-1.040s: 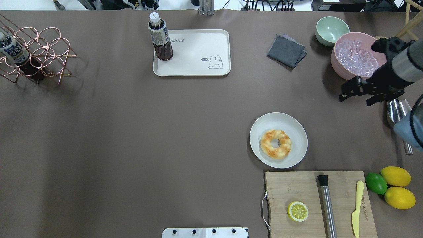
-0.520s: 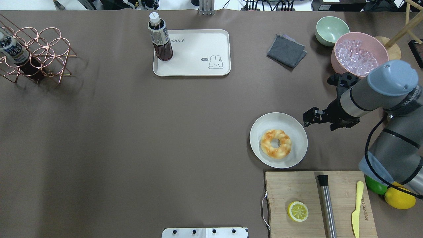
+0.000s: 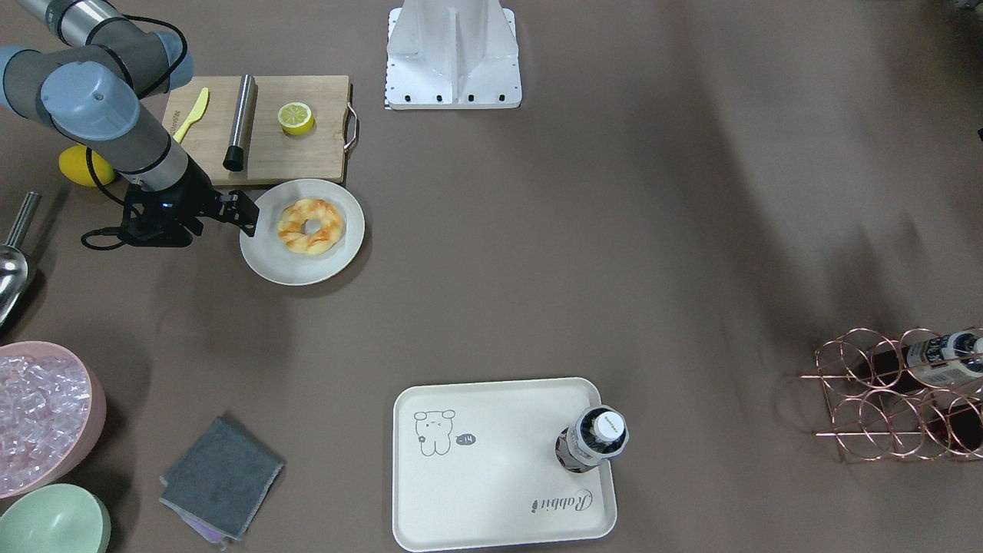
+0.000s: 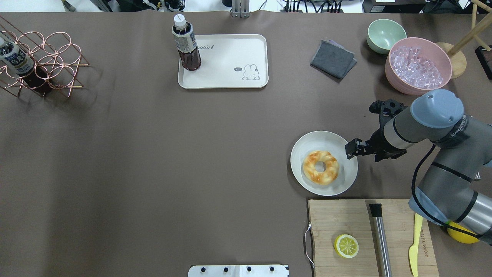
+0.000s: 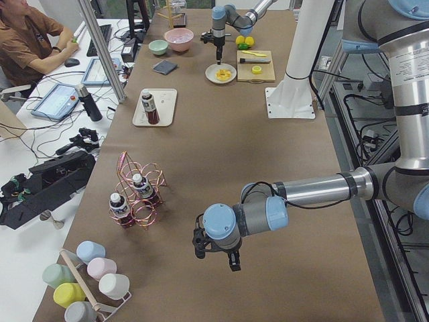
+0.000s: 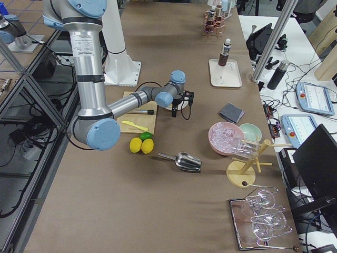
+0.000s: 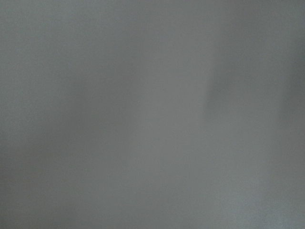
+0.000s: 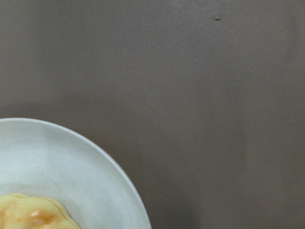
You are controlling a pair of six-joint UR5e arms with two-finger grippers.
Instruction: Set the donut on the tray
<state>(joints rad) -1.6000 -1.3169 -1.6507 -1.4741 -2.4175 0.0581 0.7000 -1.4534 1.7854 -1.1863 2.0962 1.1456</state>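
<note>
Overhead exterior: the donut is seen on the plate; the right fingers are held over its rim, and their spread cannot be told.

Both arms extended; right tool and left tool each point downward

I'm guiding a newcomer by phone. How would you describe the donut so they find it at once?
Find the wooden cutting board, nearest the robot on its right side. Just beyond its left end sits a round off-white plate; the donut lies on it. It is a golden ring with orange-brown patches and a centre hole, unlike the flat yellow lemon slice on the board.
</note>
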